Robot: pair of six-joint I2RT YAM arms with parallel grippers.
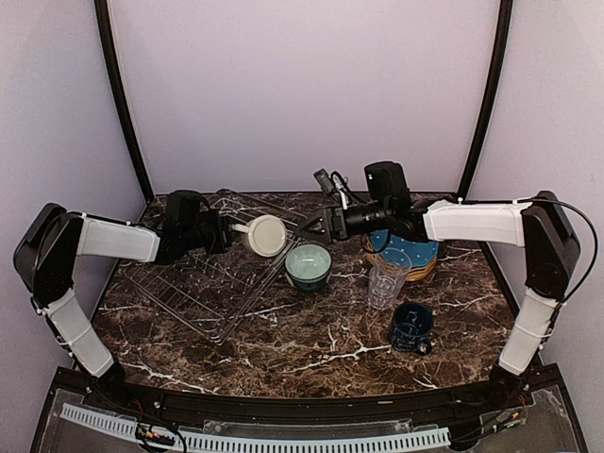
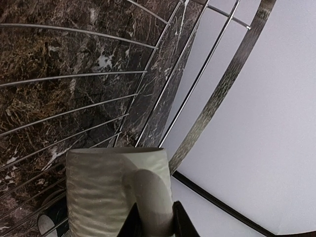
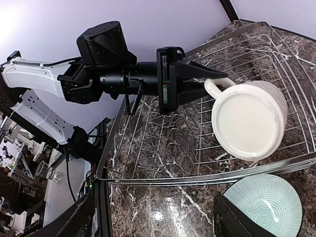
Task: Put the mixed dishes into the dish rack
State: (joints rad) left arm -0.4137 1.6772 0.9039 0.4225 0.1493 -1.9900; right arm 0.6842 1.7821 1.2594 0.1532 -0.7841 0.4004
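My left gripper (image 1: 226,231) is shut on the handle of the cream mug (image 1: 265,235) and holds it on its side, base toward the right arm, above the right part of the silver wire dish rack (image 1: 203,283). The left wrist view shows the mug (image 2: 103,192) with its handle pinched between my fingers (image 2: 184,224). My right gripper (image 1: 309,228) is open and empty, just right of the mug and above the pale-teal bowl (image 1: 308,265). In the right wrist view the mug (image 3: 249,126) hangs over the rack (image 3: 163,148), with the bowl (image 3: 264,207) below.
A clear ribbed glass (image 1: 387,279) and a dark blue mug (image 1: 411,327) stand to the right of the bowl. A blue dotted plate (image 1: 411,250) lies on a mustard-yellow one under the right arm. A cream leaf-patterned plate does not show.
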